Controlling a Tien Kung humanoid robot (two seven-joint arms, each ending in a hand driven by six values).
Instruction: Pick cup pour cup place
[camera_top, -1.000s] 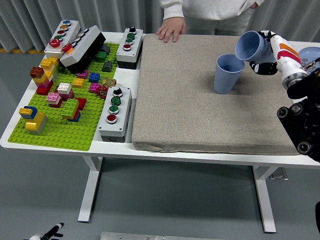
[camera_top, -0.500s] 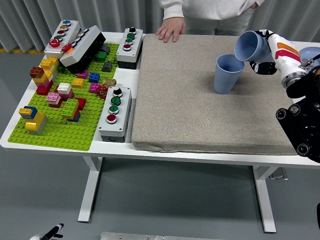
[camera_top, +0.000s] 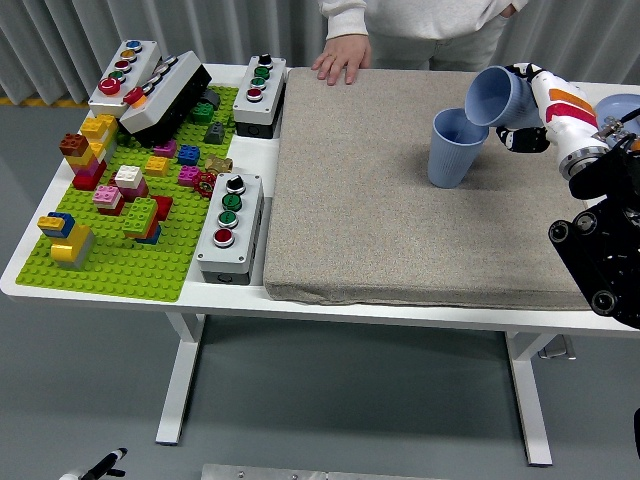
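On the table's left lay a green brick baseplate (camera_top: 120, 262) with button boxes (camera_top: 231, 226) beside it. Right of these the grey mat (camera_top: 400, 220) covered the table, a person's hand (camera_top: 340, 64) resting flat on its far edge. An upright blue cup (camera_top: 455, 147) stood on the mat. Just above its rim, the right hand (camera_top: 530, 105) gripped a second blue cup (camera_top: 497, 95), tilted mouth-down toward it.

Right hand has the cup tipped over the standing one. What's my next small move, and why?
Probably tilt the held cup a little further over the standing one. The right hand grips it with its mouth angled down over the standing cup; I cannot see whether anything has poured out.
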